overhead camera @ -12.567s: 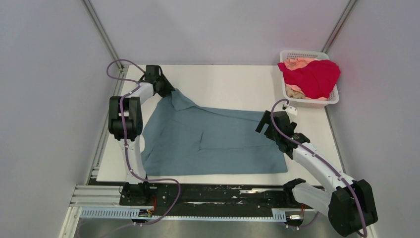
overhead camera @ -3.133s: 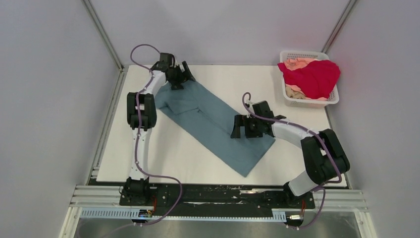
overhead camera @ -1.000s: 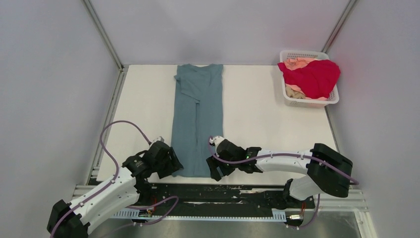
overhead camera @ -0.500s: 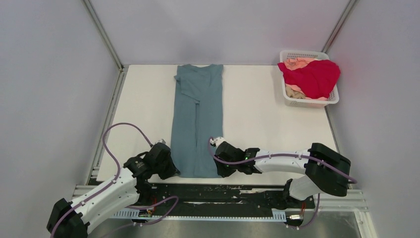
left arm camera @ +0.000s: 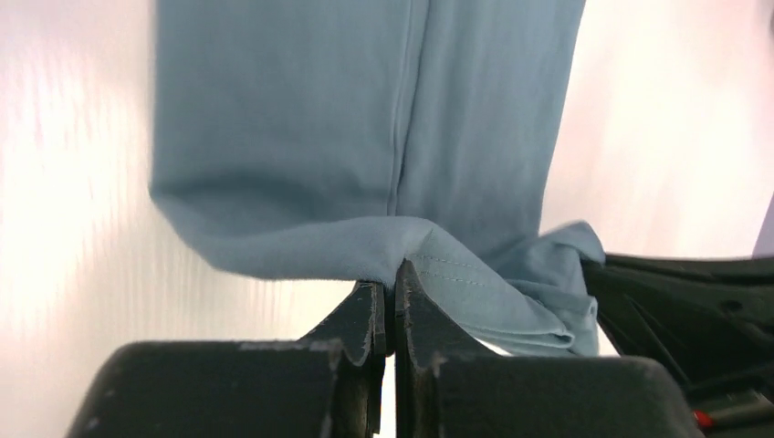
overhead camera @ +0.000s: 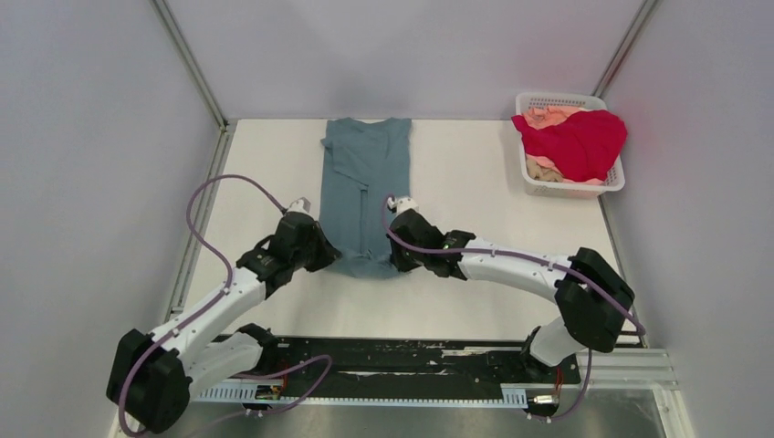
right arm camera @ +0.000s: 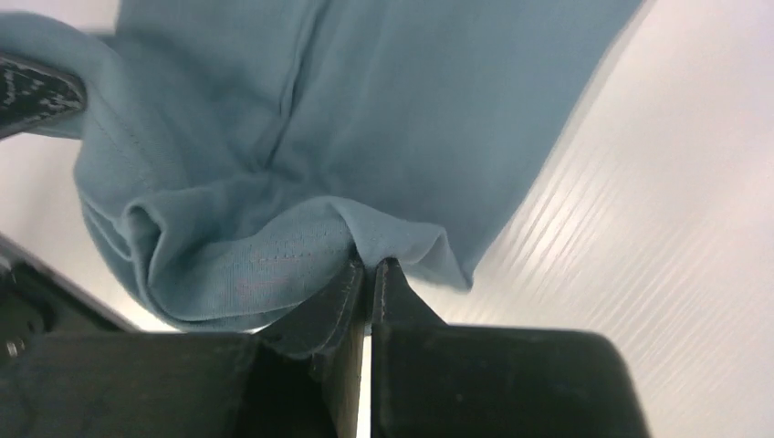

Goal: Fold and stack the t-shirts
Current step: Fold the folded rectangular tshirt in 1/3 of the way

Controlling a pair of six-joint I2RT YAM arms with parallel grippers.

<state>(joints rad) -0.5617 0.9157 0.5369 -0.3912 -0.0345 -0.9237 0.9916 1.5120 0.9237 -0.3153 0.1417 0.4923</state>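
The teal blue-grey t-shirt (overhead camera: 367, 178) lies as a long narrow strip from the table's far edge towards the middle, its near hem lifted and curled over. My left gripper (overhead camera: 321, 253) is shut on the hem's left corner, and in the left wrist view the cloth (left arm camera: 365, 155) rises from the pinched jaws of that gripper (left arm camera: 392, 274). My right gripper (overhead camera: 400, 255) is shut on the hem's right corner, where the right wrist view shows the hem (right arm camera: 274, 246) bunched above the gripper (right arm camera: 370, 269). The crimson t-shirt (overhead camera: 580, 141) and peach t-shirt (overhead camera: 548, 117) sit in the basket.
The white lattice basket (overhead camera: 613, 185) stands at the far right of the white table (overhead camera: 475, 301). Metal frame posts rise at the far corners. Both arms reach in from the near edge, their cables looping beside them.
Both grippers have shut on the shirt's near hem corners and carried them away from the table's near edge, so the strip's lower end now folds back over itself.
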